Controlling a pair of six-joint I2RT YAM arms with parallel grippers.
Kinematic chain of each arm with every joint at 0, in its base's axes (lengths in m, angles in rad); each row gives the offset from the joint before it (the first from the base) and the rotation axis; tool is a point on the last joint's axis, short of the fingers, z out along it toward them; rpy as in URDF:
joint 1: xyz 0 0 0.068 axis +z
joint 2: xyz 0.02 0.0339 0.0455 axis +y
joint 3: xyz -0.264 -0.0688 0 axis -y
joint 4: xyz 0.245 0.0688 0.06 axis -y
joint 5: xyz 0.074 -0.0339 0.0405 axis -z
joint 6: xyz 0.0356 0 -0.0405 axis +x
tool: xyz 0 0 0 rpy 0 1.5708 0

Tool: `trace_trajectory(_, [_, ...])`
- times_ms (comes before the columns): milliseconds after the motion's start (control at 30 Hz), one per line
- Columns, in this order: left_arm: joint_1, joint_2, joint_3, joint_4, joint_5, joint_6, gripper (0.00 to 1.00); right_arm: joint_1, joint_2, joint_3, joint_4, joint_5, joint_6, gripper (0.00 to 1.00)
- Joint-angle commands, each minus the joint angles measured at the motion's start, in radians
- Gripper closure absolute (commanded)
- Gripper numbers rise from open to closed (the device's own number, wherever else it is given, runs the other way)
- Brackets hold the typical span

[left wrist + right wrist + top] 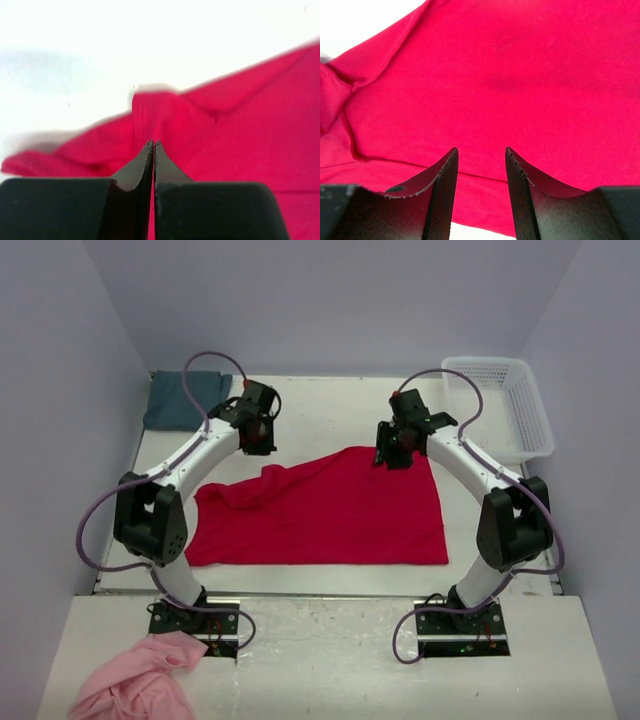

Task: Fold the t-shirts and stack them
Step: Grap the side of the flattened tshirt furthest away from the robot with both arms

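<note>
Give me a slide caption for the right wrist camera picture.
Open right gripper above the red t-shirt spread on the white table.

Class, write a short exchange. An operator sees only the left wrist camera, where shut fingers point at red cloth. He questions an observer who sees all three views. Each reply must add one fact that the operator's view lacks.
Operator: My left gripper is shut and points at the red t-shirt. What is the other arm doing?
Observer: The right gripper is open. Its jaws stand apart over the red t-shirt near its far edge, with nothing between them.
Operator: Where is the second shirt?
Observer: The teal t-shirt lies in the far left corner of the table, apart from the red one.
</note>
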Motion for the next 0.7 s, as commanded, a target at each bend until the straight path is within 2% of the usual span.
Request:
trace_trajectory(0, [0.033,0.132,0.128,-0.036,-0.002,0.025,1.00,-0.004,-0.072,-0.001,-0.010,0.027,-0.008,0.56])
trace_trajectory(133, [0.052,0.262,0.179,-0.022,0.076,0.033,1.00,-0.008,-0.088,-0.012,-0.010,0.027,-0.008,0.56])
trace_trajectory(267, [0.058,0.327,0.193,-0.021,0.110,0.035,1.00,-0.010,-0.089,-0.016,-0.009,0.031,-0.013,0.56])
trace_trajectory(500, [0.059,0.325,0.173,-0.013,0.113,0.035,1.00,-0.017,-0.074,-0.026,0.005,0.018,-0.013,0.56])
trace_trajectory(667, [0.047,0.252,0.047,0.024,0.188,0.025,1.00,-0.019,-0.077,-0.018,0.006,0.014,-0.013,0.56])
